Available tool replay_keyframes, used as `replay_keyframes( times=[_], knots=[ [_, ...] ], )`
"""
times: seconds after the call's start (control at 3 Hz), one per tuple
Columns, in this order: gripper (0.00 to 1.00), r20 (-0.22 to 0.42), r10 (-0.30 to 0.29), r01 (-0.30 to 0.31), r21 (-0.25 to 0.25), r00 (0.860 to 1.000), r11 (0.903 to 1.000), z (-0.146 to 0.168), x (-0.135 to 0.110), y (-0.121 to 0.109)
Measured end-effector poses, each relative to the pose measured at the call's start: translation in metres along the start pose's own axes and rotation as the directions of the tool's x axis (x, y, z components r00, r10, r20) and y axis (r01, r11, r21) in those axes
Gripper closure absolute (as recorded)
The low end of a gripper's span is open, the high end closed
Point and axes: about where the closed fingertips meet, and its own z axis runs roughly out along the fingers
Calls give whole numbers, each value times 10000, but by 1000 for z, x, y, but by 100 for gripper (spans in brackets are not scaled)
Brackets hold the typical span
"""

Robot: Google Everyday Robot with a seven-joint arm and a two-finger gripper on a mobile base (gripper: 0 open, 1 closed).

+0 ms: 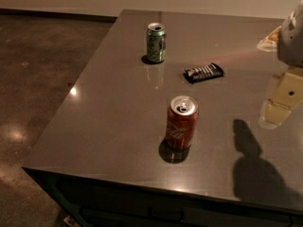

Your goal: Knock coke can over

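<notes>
The coke can [181,122] is red with white script and a silver top. It stands upright on the dark grey table [113,108], near the front middle. My gripper [277,103] hangs above the table at the right edge of the view, to the right of the can and well apart from it. Its shadow [248,150] falls on the table to the right of the can. Most of the arm is cut off by the frame edge.
A green can [155,42] stands upright at the back of the table. A dark snack packet [203,72] lies flat between the two cans, a little to the right. The table's left edge drops to a polished floor [33,79]. My pale gripper is at the far right.
</notes>
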Motion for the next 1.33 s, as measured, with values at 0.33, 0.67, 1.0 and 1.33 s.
replay_keyframes(
  times=[0.33,0.67,1.0,1.33],
  knots=[
    [0,21,7,-7,30,10000,10000,0,-1,0],
    [0,708,110,-110,2,9974,9999,10,-16,5],
    [0,1926,179,-147,-178,9811,9997,28,-42,20],
    [0,3137,330,-137,-636,9489,9979,47,-64,37]
  ],
)
